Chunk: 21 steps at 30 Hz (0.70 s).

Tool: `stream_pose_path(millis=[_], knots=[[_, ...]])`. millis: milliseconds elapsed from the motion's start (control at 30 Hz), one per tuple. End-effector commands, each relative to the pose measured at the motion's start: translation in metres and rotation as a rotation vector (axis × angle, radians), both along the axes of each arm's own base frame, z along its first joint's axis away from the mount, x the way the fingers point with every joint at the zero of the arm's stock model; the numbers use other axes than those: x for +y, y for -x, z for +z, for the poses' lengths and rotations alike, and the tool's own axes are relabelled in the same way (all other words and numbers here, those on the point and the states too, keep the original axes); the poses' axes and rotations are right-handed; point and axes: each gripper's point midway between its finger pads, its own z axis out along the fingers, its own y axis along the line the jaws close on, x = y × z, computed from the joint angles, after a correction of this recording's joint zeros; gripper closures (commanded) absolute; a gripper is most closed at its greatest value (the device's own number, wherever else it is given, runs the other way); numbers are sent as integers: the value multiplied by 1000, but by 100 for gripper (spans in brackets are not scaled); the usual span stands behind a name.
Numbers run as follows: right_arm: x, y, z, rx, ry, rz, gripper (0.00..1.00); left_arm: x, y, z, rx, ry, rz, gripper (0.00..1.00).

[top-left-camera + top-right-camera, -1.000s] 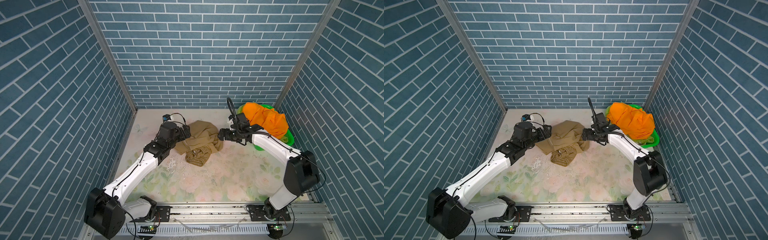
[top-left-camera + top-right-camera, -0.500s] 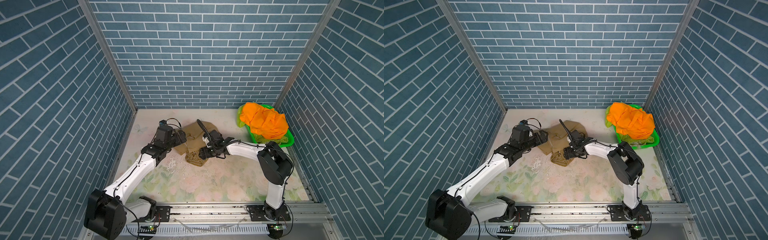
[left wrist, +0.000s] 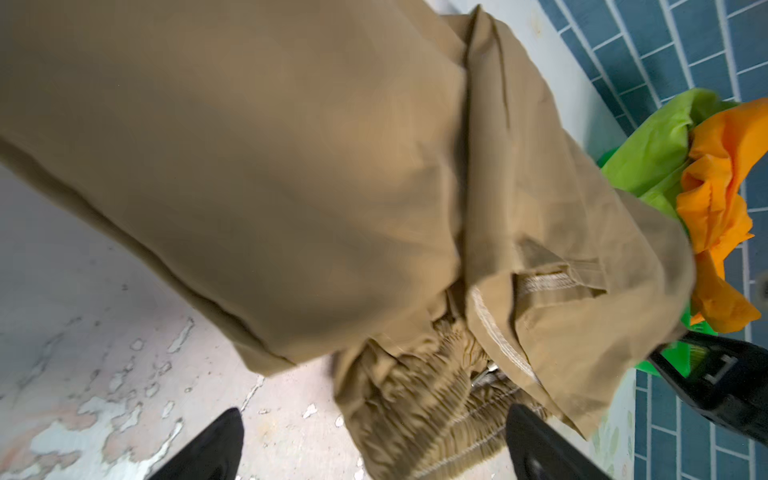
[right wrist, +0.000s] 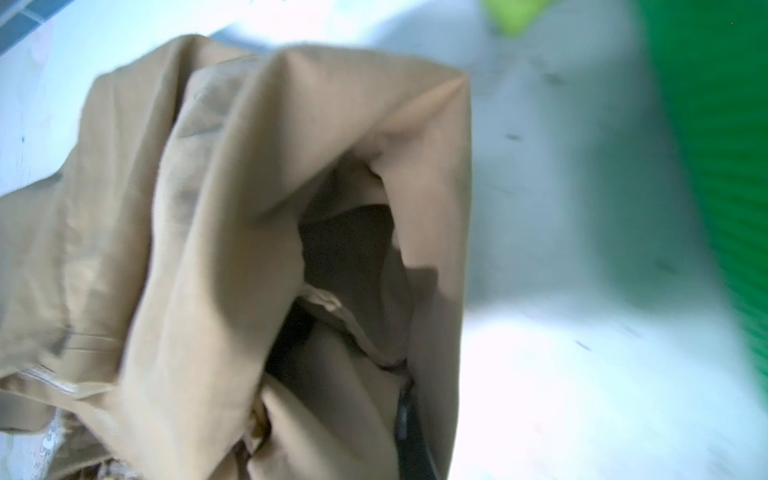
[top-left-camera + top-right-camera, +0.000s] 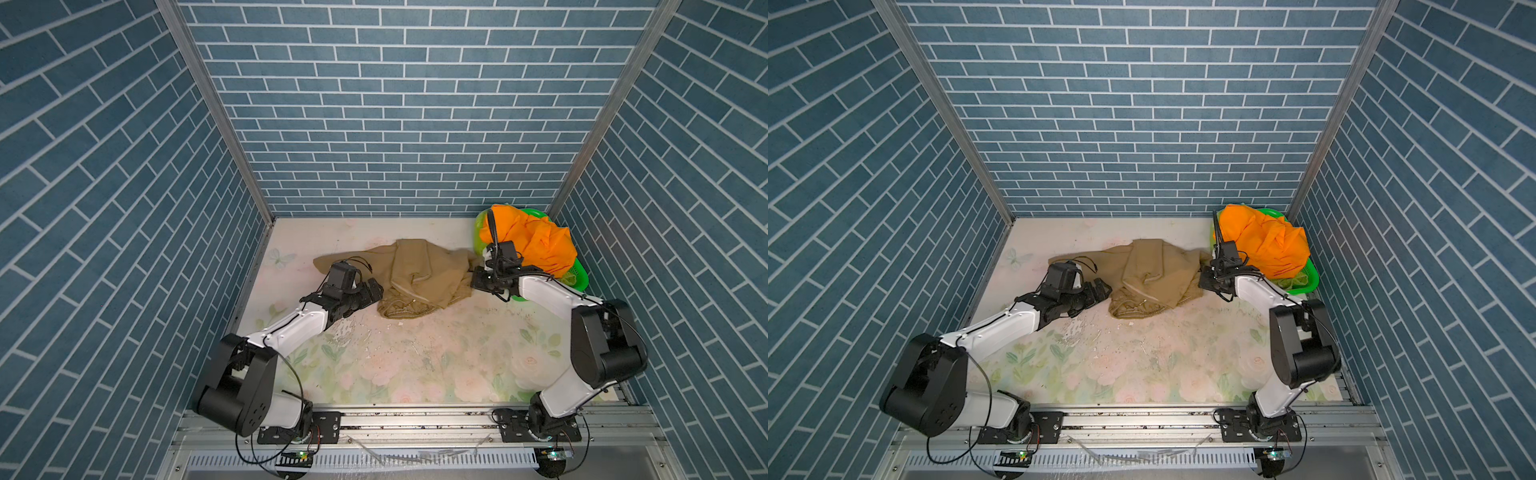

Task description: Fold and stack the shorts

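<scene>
Tan shorts [image 5: 419, 270] [image 5: 1154, 270]: a crumpled heap on the tabletop [image 5: 395, 374], in the middle of both top views. One flap trails off to the left, and a fold with a pale seam lies across the top.
Waistband [image 5: 401, 311]: the gathered elastic edge of the tan shorts, bunched at the lower edge of the heap. The left wrist view shows its ribbing [image 3: 436, 399] under the loose cloth.
Left pincer [image 5: 376, 289] [image 5: 1100, 289] [image 3: 374, 411]: spread wide and holding nothing, low over the tabletop at the left side of the heap. In the left wrist view its two black fingers [image 3: 212, 449] stand either side of the waistband, not closed on it.
Right pincer [image 5: 473, 280] [image 5: 1202, 283]: clamped tight on the right edge of the tan shorts, right of centre in both top views. In the right wrist view the cloth [image 4: 232, 216] bunches around it and hides all but a strip of one black finger [image 4: 409, 428].
Orange shorts [image 5: 532, 245] [image 5: 1266, 245]: heaped on the basket, centre right of the frame in both top views, just above the right pincer.
Green shorts [image 3: 660, 141]: lime cloth under the orange shorts, clearest in the left wrist view.
Basket [image 5: 581, 279] [image 5: 1310, 279]: green plastic, against the right wall and near the right pincer. The right wrist view shows its wall [image 4: 715, 166] blurred.
Tabletop surface: pale flower print, with flaked worn patches [image 5: 345, 336] just below the heap.
</scene>
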Motion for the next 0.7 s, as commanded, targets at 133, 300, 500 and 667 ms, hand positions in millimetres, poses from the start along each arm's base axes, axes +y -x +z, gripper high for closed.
stream_pose_path(millis=[133,300,500,667], knots=[[-37,58,-3,65,166,-36,56,-20,-6,-3,2,31,-60,0],[16,57,66,-158,156,127,9,-22,-7,-10,19,29,-66,0],[105,18,58,-127,159,310,1,-21,-9,-8,13,24,-60,0],[171,-4,25,-47,173,410,1,-19,-4,-2,8,28,-59,0]])
